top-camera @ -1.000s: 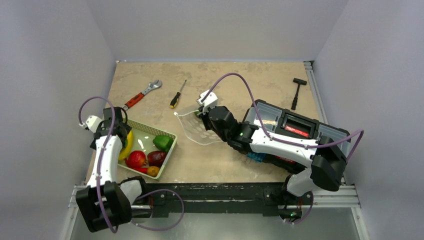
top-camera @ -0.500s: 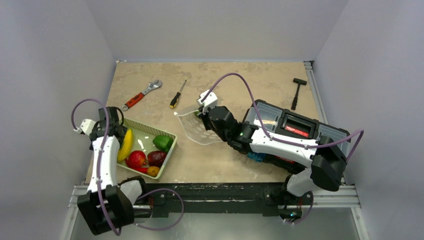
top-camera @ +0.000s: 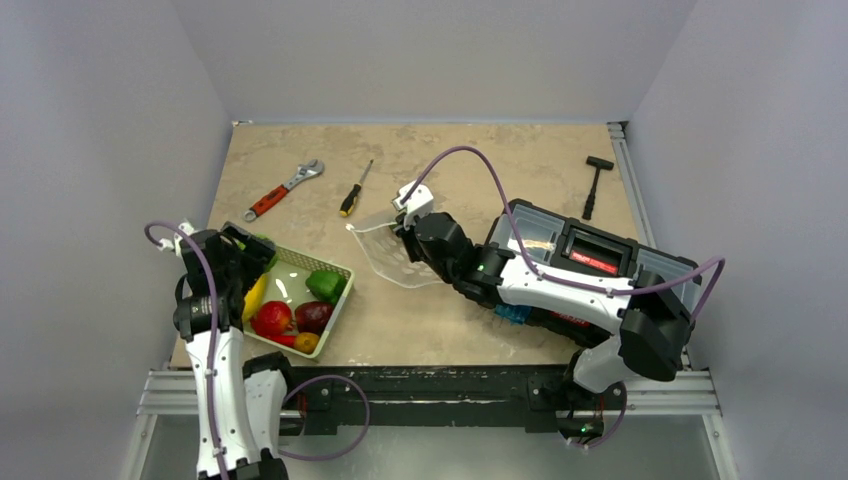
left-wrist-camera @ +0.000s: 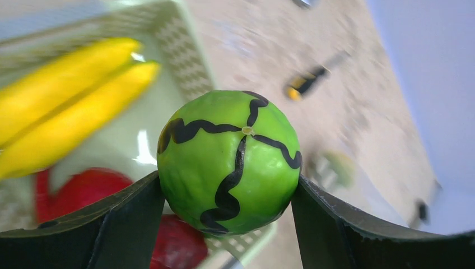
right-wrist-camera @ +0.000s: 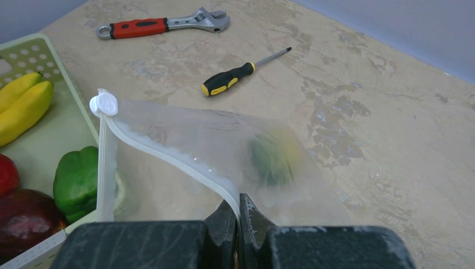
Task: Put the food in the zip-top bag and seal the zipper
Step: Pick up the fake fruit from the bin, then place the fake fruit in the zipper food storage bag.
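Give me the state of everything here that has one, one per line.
left gripper, shut on the green striped ball over the basket
right gripper, shut on the mouth edge of the zip-top bag
zip-top bag, held open, one green piece inside
zipper, unsealed
basket, holding bananas, green pepper

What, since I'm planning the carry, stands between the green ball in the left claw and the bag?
Nothing visible. The green ball hangs above the basket; only bare table separates basket from zip-top bag in the right claw.
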